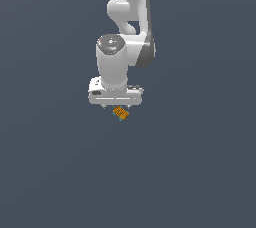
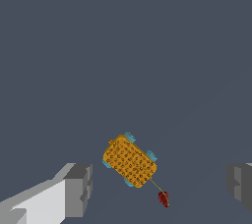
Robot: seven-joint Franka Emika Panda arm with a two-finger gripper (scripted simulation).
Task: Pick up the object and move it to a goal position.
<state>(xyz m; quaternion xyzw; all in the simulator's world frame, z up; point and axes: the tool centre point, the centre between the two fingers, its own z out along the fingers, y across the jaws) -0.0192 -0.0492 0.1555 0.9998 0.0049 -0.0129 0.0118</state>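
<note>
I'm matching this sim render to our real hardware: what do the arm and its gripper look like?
The arm is glossy white with rounded, bulbous links and a dark grey joint band. Its wrist ends in a flat, boxy white gripper. In the wrist view the fingers are white with blocky grey pads. No cables or markings are visible.

I find no readable text, label, brand, number or sign in either view. The orange block [image 2: 130, 161] carries only a dotted grid texture, no characters. The white arm housing [image 1: 116, 67] shows no marking I can read. The grey background is blank.
</note>
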